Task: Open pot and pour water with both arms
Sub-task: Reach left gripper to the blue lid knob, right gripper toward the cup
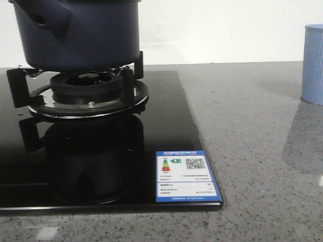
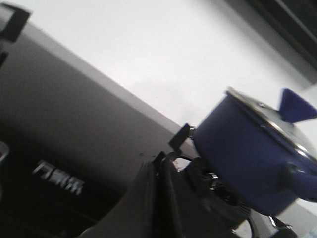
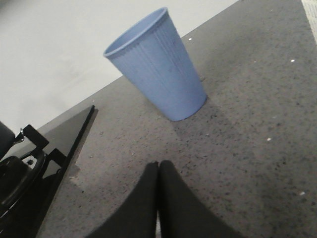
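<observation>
**Lid on, both arms waiting**

The pot [image 1: 75,33] sits on the burner's stand [image 1: 86,93] at the left of the black glass hob [image 1: 101,166], its stubby holed handle turned toward the front-left. In the left wrist view its lid [image 2: 270,121] is on, with a blue knob [image 2: 296,105] standing up from it — so nothing has been opened and no water has been poured.

The left gripper [image 2: 161,171] has its fingers pressed together on nothing; it looks at the pot from a little way off, well placed for reaching the knob. The right gripper [image 3: 158,171] is likewise closed and empty, low over the grey counter [image 1: 252,151], near the ribbed light blue cup [image 3: 156,64] that stands upright well apart from the hob — probably the arm meant to take it.
</observation>
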Controlling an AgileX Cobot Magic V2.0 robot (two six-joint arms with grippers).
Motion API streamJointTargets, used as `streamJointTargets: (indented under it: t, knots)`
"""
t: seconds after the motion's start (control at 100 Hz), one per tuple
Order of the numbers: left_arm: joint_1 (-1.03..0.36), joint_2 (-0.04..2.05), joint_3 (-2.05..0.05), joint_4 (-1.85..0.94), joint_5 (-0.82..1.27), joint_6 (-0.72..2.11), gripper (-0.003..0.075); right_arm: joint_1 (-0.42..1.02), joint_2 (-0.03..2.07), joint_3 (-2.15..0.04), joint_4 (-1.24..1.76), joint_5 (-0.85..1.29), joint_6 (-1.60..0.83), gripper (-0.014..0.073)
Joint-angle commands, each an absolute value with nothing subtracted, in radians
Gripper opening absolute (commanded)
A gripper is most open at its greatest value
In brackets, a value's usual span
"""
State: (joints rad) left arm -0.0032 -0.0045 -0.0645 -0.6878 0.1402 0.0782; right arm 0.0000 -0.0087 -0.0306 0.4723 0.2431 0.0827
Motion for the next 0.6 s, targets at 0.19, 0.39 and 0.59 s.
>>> streamJointTargets:
  t: [0.19,0.39,0.59]
  knots:
    - [-0.009,0.166,-0.389,-0.556,0.266,0.204,-0.0019,-0.005,0.176,-0.334,0.252,0.363,0.044,-0.0053]
    - [-0.11,0.333,-0.529,-0.552,0.306,0.276,-0.0019,-0.001,0.382,-0.5,0.246,0.507,-0.094,-0.0055]
    - [-0.211,0.432,-0.6,-0.552,0.306,0.392,-0.0019,0.039,0.467,-0.561,0.248,0.496,-0.106,-0.0057]
